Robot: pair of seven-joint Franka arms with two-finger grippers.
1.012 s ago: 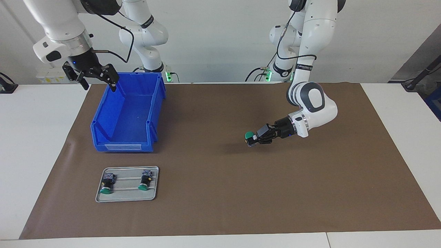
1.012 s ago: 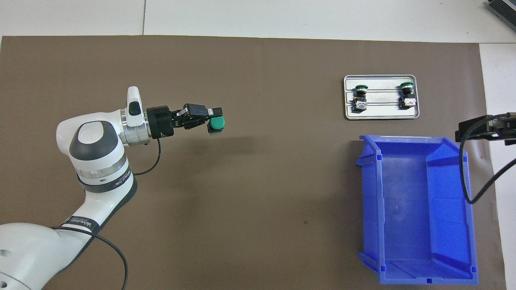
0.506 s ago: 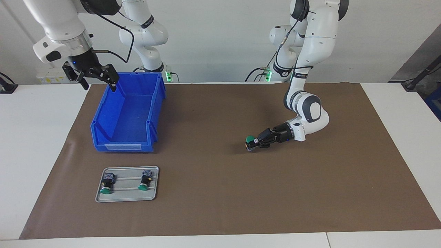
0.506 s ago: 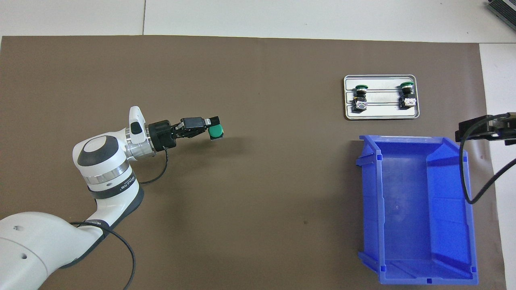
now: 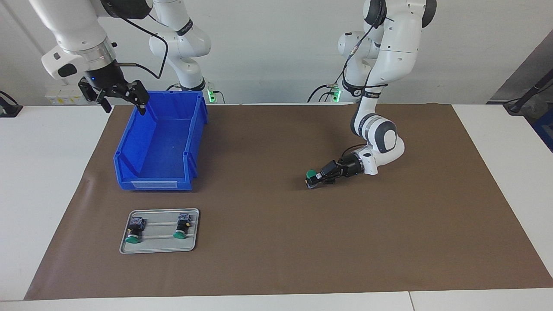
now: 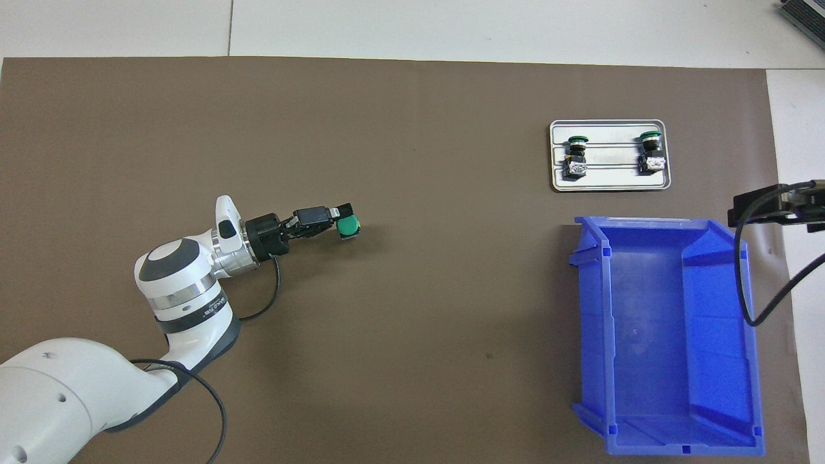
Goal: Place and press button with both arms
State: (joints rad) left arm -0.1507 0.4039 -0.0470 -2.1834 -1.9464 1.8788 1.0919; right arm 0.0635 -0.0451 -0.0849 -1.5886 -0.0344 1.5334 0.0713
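Observation:
My left gripper (image 5: 318, 177) (image 6: 339, 218) is shut on the black body of a button (image 5: 310, 175) (image 6: 349, 226), whose green cap faces upward. It holds the button low over the middle of the brown mat (image 5: 276, 242); I cannot tell whether it touches. Two more buttons (image 5: 135, 231) (image 5: 182, 226) lie on their sides on a grey metal tray (image 5: 158, 249) (image 6: 609, 187) toward the right arm's end. My right gripper (image 5: 123, 102) (image 6: 770, 207) hangs open and empty, high over the outer rim of the blue bin (image 5: 155, 184).
The blue bin (image 6: 670, 444) is open-topped with nothing in it and stands between the tray and the robots. White table surface (image 5: 47, 172) borders the mat on both ends.
The left arm has lowered the button down toward the mat, its wrist drawing in toward the robots. The right arm has not moved.

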